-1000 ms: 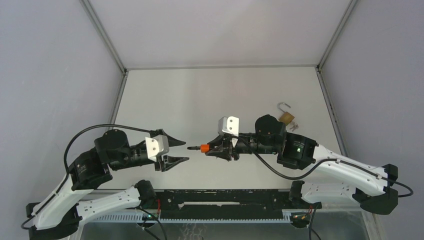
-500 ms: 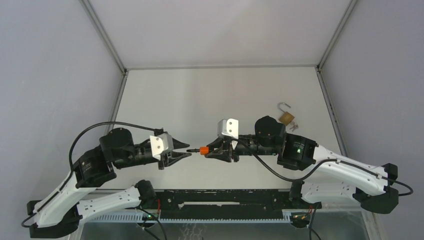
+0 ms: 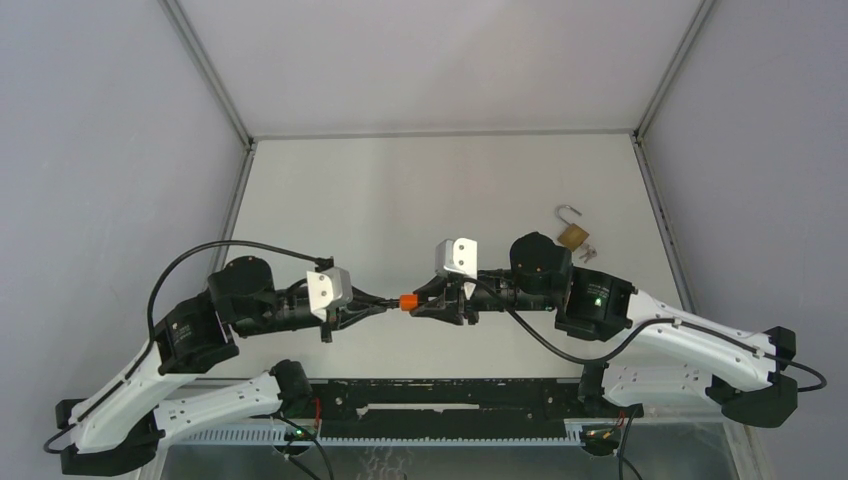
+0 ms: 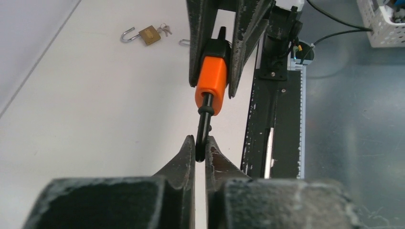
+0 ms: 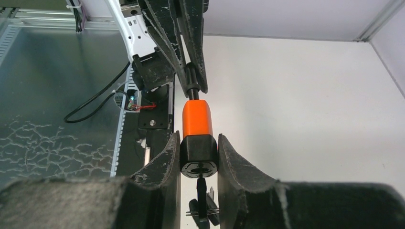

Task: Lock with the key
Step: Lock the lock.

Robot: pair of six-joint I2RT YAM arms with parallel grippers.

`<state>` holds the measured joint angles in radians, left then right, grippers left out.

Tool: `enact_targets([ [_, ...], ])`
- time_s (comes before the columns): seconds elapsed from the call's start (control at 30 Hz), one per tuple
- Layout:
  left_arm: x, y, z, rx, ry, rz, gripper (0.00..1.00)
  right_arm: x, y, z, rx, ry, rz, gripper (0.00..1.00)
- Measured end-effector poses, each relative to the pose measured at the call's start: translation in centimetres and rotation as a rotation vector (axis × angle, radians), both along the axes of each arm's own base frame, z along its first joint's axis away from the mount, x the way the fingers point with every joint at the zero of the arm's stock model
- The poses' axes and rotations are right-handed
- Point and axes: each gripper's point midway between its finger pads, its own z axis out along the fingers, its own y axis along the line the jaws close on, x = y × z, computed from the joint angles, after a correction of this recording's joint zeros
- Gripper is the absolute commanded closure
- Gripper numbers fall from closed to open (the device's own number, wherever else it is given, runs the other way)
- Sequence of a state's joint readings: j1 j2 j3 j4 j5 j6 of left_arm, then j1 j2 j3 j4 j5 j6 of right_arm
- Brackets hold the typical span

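Two-handed hold above the bench (image 3: 400, 190): your right tool (image 5: 198, 145) clamps the black end of the orange-and-black tool (image 5: 197, 119), and your left tool (image 4: 200, 145) is pinched narrow on its thin black stem (image 4: 204, 119). The step looks like bracing both ends; next you likely need a steady twist, without slipping.

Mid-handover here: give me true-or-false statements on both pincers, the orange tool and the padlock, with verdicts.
1. The right pincer grips the orange-and-black cylindrical tool by its black hexagonal end. True.
2. The left pincer stands wide open, clear of the tool. False: it pinches the tool's thin black shaft.
3. The brass padlock lies on the white table with its shackle open. True.
4. The padlock is held between the two pincers. False: it lies untouched on the table, away from both.
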<state>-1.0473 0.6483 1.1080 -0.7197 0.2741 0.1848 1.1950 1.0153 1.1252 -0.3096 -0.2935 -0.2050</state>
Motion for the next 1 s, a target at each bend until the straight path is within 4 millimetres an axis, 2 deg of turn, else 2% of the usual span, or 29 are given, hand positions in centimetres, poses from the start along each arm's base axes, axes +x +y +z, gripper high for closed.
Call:
enact_targets([
  [0.17,-0.2,-0.1,0.0,-0.006,0.016,-0.005,1.0,-0.2,-0.1,0.1,0.002,-0.004,0.006,0.98],
  [0.2,-0.3,-0.1,0.0,-0.008,0.024,-0.004,1.0,-0.2,-0.1,0.1,0.001,-0.003,0.007,0.86],
  [0.3,-0.4,-0.1,0.1,-0.016,0.052,0.003,1.0,0.0,-0.1,0.1,0.003,0.004,0.006,0.35],
  [0.33,-0.5,-0.2,0.1,-0.021,0.063,0.004,1.0,0.1,-0.2,0.1,0.005,0.012,0.006,0.24],
  [0.37,-0.5,-0.2,0.2,-0.027,0.075,0.006,1.0,0.2,-0.2,0.2,0.011,0.026,0.003,0.2],
  [0.5,-0.7,-0.4,0.1,-0.029,0.104,0.006,1.0,1.0,-0.8,1.1,0.079,0.059,-0.007,0.16],
  [0.67,-0.8,-0.4,0.1,-0.03,0.115,0.007,1.0,0.7,-1.3,0.8,0.12,0.101,0.012,0.17],
  [0.8,-0.8,-0.4,0.1,-0.031,0.116,0.005,1.0,0.1,-1.1,0.5,0.133,0.125,0.046,0.3],
  [1.0,-0.9,-0.4,0.1,-0.033,0.117,0.001,1.0,-0.3,-0.9,-0.5,0.127,0.154,0.066,0.39],
])
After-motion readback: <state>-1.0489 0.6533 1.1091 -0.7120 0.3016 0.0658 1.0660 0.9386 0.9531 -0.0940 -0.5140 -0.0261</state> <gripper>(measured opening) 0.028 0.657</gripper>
